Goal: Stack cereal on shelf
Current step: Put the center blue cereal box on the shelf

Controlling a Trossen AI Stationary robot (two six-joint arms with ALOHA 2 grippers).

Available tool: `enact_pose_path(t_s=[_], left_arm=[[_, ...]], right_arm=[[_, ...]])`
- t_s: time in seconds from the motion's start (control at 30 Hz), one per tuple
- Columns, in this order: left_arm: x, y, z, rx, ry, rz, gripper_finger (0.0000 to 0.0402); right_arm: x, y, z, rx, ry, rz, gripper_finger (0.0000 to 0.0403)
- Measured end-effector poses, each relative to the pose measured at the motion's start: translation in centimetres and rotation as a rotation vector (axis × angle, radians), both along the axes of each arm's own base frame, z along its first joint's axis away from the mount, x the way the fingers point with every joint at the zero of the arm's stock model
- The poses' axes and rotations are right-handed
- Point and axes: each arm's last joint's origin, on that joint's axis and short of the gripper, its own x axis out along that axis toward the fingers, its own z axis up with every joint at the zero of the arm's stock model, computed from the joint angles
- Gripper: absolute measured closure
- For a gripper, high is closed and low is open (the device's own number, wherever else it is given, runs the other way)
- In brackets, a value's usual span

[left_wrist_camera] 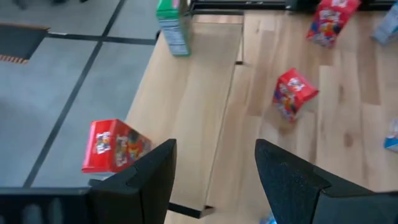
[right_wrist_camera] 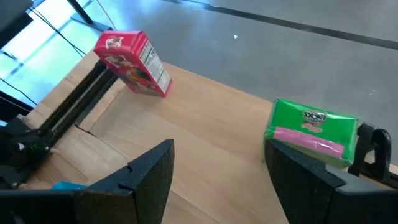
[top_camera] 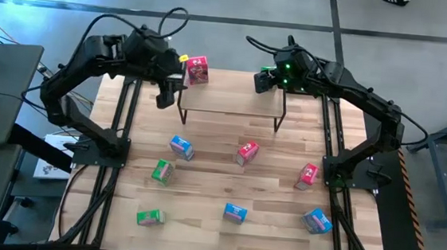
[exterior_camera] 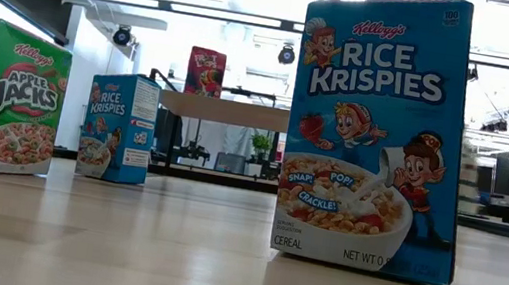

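1. Both grippers hung over the shelf (top_camera: 231, 102) at the far end of the bench (top_camera: 223, 237). The left gripper (left_wrist_camera: 214, 165) stood above the shelf's left end with its jaws parted and nothing between them. A red box (top_camera: 197, 70) sat on the shelf top just beside it.
2. The right gripper (right_wrist_camera: 217, 171) was over the shelf's right end, jaws likewise apart and empty, with a green box (right_wrist_camera: 313, 132) standing on the shelf top just ahead of it.
3. The step in hand looked like the moment after setting boxes down. To do it well, each arm would lift straight up clear of its box before swinging away, so a finger would not clip a corner and tip it.
4. The red box sat very near the shelf's back edge and skewed to it, so a small nudge could send it off. It would be worth squaring it before adding more.
5. For stacking, the next box would go flat and centred on one already placed, released only once it rested.
6. The shelf held two boxes, the red one at its left end and the green one at its right, well apart.
7. On the bench were seven more: two red, three blue, two green, scattered.
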Motion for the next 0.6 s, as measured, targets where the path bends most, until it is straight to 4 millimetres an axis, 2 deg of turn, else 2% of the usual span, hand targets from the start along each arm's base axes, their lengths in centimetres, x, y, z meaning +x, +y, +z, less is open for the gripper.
enact_pose_path(t_s=[0.3,0.6], left_arm=[[-0.5,-2.3,0.6,-0.014,-0.037,-0.074,0.0192],[-0.8,-3.3,0.8,-0.024,-0.055,-0.103,0.0192]], right_arm=[[0.5,0.3,0.2,0.125,-0.104,0.122,0.0159],[1.4,1.8,0.5,0.189,-0.162,0.294,0.0159]])
